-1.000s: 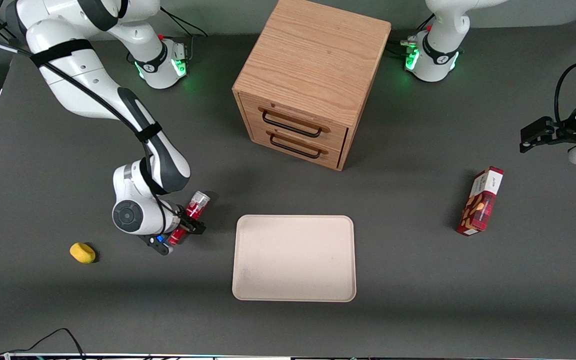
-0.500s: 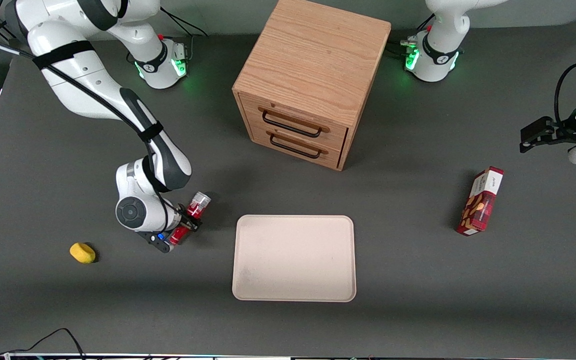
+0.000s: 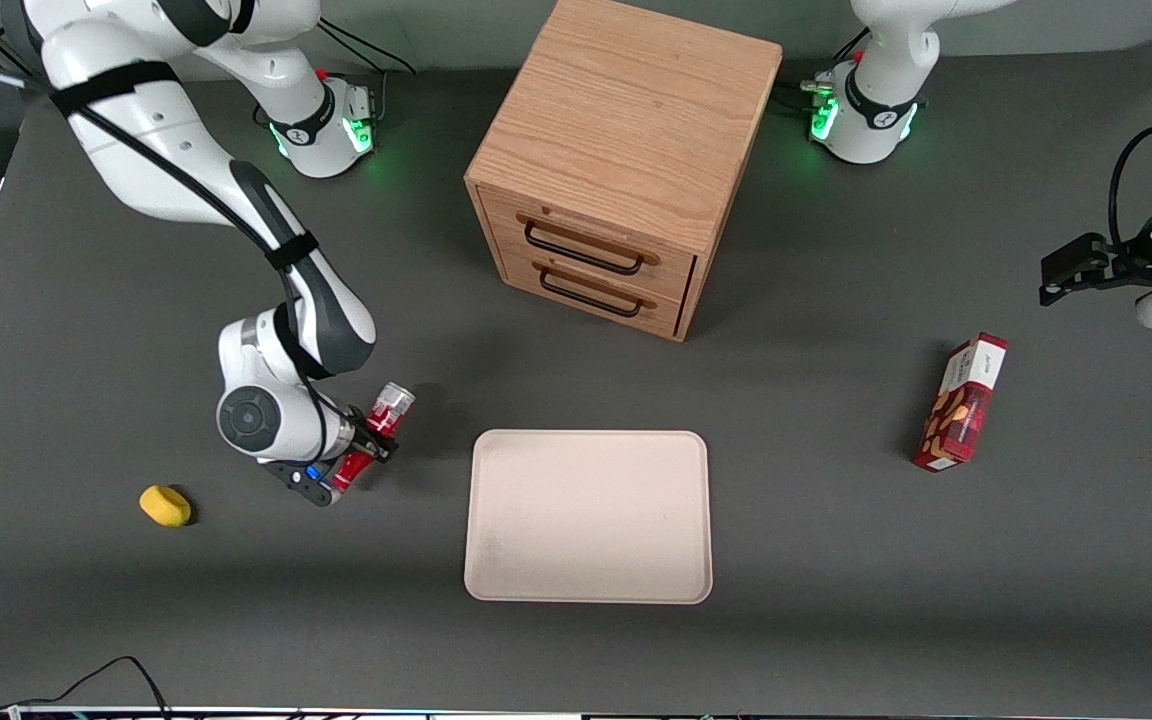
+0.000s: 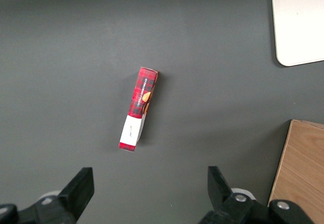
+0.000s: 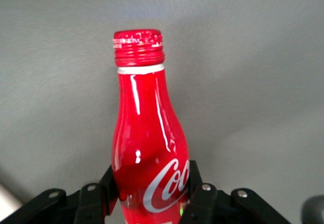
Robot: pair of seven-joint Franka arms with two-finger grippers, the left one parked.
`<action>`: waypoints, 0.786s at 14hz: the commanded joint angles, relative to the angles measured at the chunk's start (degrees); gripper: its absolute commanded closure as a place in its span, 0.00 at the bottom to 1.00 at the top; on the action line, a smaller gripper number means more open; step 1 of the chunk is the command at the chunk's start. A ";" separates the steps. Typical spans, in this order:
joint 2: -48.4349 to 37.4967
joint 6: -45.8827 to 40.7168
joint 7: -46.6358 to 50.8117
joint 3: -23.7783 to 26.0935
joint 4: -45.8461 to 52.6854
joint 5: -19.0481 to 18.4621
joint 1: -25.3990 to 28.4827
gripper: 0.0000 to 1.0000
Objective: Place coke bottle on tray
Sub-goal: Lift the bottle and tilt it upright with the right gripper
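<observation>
The slim red coke bottle with white script logo point(image 5: 150, 143) sits clamped by its lower body in the right arm's black two-finger gripper point(image 3: 364, 450), cap poking out free, probably so the base can go down first. It looks to be held just above the dark grey table point(image 3: 836, 560), near the big flat beige tray point(image 3: 588, 516) but not over it. The carry looks to be heading away from the tray. The tray is bare.
</observation>
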 commanded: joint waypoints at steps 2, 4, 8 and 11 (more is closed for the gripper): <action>-9.92 -10.93 -11.22 -0.04 3.52 -0.18 -1.33 1.00; -9.59 -18.75 -12.47 0.22 11.76 0.78 -1.25 1.00; -6.52 -23.45 -12.65 3.28 24.69 5.53 -0.46 1.00; 0.94 -22.75 -12.65 8.12 35.76 4.57 -0.10 1.00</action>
